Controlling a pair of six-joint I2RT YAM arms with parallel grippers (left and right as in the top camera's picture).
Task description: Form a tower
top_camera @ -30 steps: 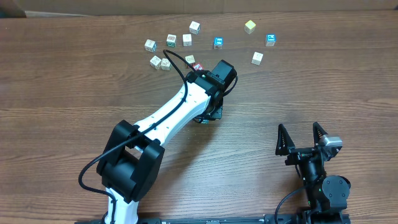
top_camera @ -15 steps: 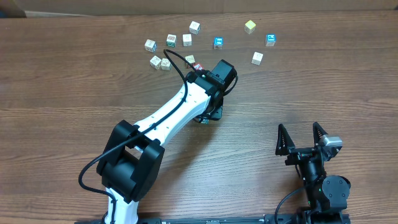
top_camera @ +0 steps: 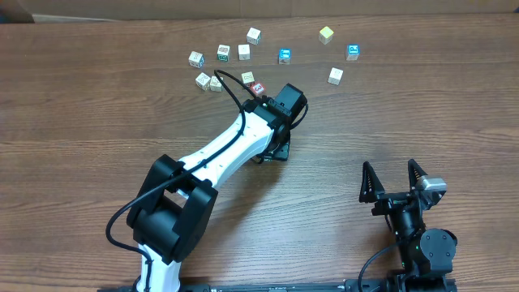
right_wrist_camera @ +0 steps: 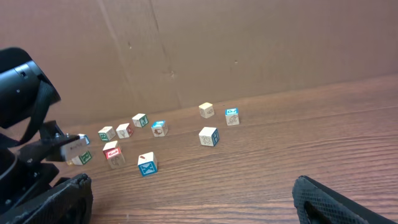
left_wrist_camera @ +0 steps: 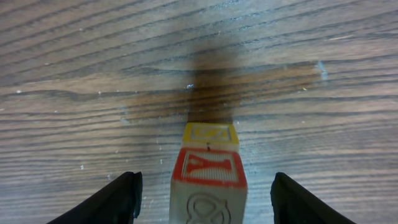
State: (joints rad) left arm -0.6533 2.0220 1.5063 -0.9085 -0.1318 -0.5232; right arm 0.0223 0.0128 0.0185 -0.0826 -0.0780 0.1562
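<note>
Having widened since a second ago, the left pincer [left_wrist_camera: 205, 186] stands open, its jaws clear either side of the tower [left_wrist_camera: 210, 167] on the tabletop [left_wrist_camera: 93, 93]; the right pincer [top_camera: 393, 180] stays wide open, well apart.

Soft, even light comes from above, and the table [top_camera: 81, 122] looks bright. In the left wrist view a dark shadow [left_wrist_camera: 211, 81] lies beyond the tower [left_wrist_camera: 208, 171], whose nearest part looks blurry. The right wrist view looks dimmer.
</note>
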